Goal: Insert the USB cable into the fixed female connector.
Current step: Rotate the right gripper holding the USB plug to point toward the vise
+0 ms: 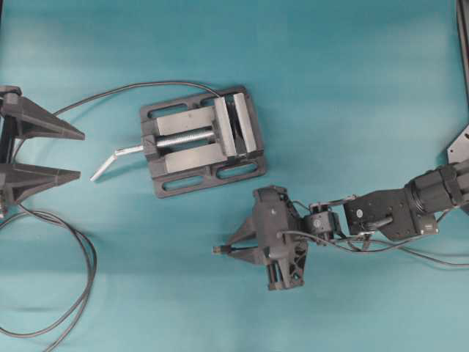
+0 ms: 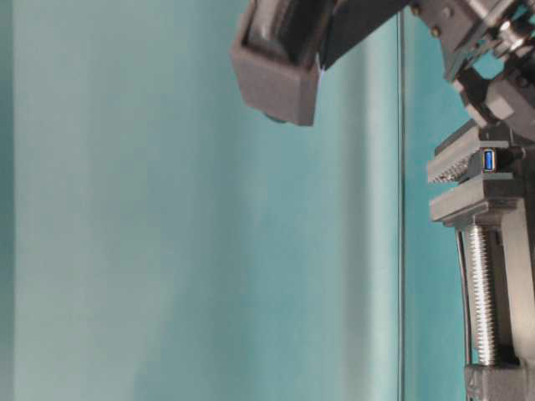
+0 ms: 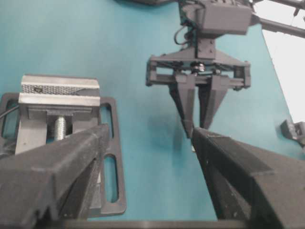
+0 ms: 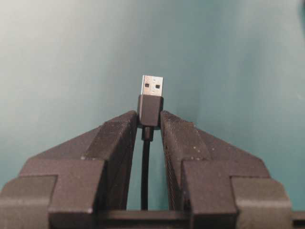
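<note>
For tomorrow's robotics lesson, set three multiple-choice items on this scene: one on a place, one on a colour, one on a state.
1. Where is the female connector?
A. clamped in the bench vise
B. loose on the table
C. in the left pincer

2. Its insert is:
A. red
B. blue
C. white

3. The right pincer is:
A. open, empty
B. shut on the USB plug
C. out of view

Answers: 1 A, the table-level view shows it between the vise's plates; 2 B, blue shows there; 3 B, the right wrist view shows both fingers pinching the plug.
</note>
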You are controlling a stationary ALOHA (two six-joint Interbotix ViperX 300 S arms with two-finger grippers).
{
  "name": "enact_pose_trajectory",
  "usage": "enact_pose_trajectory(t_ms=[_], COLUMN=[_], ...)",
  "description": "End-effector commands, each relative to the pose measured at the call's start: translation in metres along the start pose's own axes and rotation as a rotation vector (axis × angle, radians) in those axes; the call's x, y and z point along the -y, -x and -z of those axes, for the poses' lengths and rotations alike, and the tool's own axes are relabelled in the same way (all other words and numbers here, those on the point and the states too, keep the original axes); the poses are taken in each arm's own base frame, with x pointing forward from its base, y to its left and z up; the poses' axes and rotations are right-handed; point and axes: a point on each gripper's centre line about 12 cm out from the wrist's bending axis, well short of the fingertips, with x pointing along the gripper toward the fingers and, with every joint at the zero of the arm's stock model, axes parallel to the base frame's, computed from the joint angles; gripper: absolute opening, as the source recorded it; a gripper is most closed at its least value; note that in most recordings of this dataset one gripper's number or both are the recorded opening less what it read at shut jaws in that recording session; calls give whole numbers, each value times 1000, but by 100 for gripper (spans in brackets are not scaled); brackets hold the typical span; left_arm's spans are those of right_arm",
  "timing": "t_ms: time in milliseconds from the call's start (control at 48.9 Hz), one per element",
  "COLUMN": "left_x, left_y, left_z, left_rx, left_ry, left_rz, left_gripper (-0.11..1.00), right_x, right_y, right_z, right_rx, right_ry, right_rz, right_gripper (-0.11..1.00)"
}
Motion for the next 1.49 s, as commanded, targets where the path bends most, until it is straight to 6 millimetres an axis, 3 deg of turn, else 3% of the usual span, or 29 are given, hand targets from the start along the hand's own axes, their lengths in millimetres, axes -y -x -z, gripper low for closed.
enact_pose_trajectory(t_ms=[0,409,696,1003,1351,1473], left_x=[1,-2,-1,-1,7,8], left_y=[-1,2,6,6,7,7], left_z=[3,12,11,11,3,5], left_rx=[-3,17,36,37,52,40], left_ry=[14,6,10,20,16,8], left_rz=[5,6,13,15,53,58], left_gripper=[86,86,86,86,86,86], right_x=[-2,-5,0,-26,-47,-47], right_y=[6,10,26,30,18,18], right_z=[-20,-13,-6,-7,20,17], right_rx=[58,50,93,90,124,153], right_ry=[-25,-169,-257,-335,-379,-383], right_rz=[9,138,449,737,1024,1087], right_gripper=[21,21,21,21,21,21])
